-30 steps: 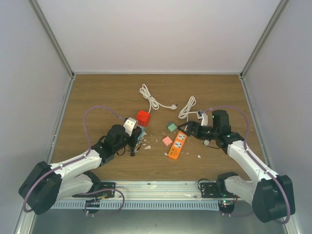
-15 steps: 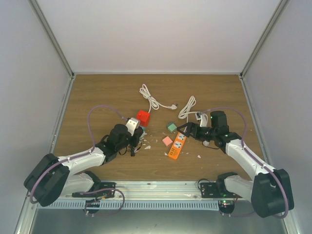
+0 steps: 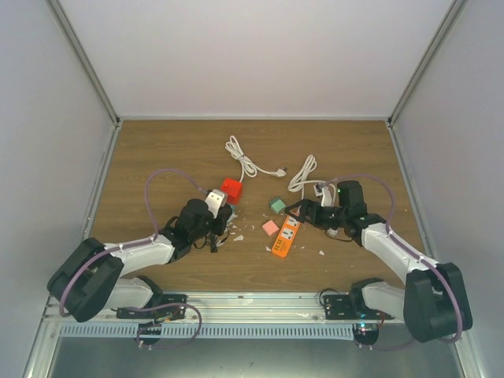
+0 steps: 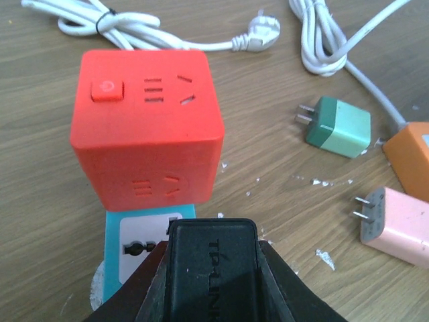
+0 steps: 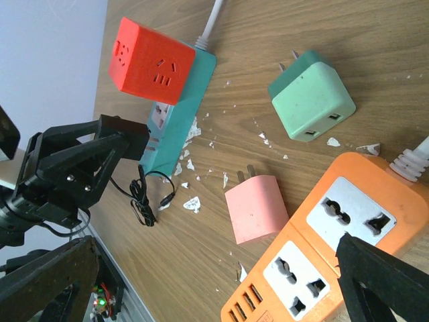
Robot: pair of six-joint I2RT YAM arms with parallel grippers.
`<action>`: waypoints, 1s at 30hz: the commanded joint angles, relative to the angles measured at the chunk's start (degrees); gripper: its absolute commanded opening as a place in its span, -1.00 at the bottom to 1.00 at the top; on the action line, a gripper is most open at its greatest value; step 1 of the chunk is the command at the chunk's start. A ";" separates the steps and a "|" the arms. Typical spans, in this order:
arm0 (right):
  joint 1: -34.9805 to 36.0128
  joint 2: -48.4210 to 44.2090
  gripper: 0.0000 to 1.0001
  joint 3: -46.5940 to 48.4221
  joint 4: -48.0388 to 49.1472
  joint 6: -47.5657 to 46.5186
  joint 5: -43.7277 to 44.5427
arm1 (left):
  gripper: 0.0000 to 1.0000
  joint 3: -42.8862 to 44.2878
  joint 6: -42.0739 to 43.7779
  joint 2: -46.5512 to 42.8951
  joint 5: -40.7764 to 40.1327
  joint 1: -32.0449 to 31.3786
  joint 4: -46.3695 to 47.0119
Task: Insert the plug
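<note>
I see a matt, wood-grain surface [image 4: 40, 201]; the red cube socket [image 4: 144, 127] is smooth matt plastic, the black adapter [image 4: 211, 268] satin plastic with moulded lettering, the white cable [image 4: 134, 33] glossy.

Robot lab, a test cell. Evidence: wood-look table [image 3: 157, 150] boxed in on 3 sides by plain pale walls [image 3: 252, 55] w/ bare metal struts [image 3: 84, 59] at the corners. 2 arms, left arm [image 3: 134, 253] & right arm [image 3: 394, 244], bolted to an alu rail [image 3: 252, 303] at the near edge. Purple cable [image 3: 169, 171] loops in the open; bare circuit board [image 3: 358, 331] w/ lit LED sits under the right base. Table holds only test props: orange strip [image 3: 286, 235], teal strip [image 5: 184, 100], red cube [image 3: 231, 190], green adapter [image 3: 277, 205], pink adapter [image 3: 270, 227], black plug [image 4: 211, 268], bundled white cords [image 3: 244, 157]. White flecks [image 3: 239, 237] litter the wood.
</note>
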 commanded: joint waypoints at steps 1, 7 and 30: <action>-0.51 1.07 0.97 -0.75 2.66 -0.76 -0.34 | -1.00 2.12 1.23 3.53 -0.46 0.48 4.93; -0.44 2.09 0.97 -0.93 3.05 -1.15 -0.38 | -1.00 5.26 2.02 7.71 -0.81 1.07 4.81; -0.51 5.41 0.96 -1.10 4.66 -1.39 -1.98 | -1.00 5.91 3.17 5.32 2.28 5.44 2.48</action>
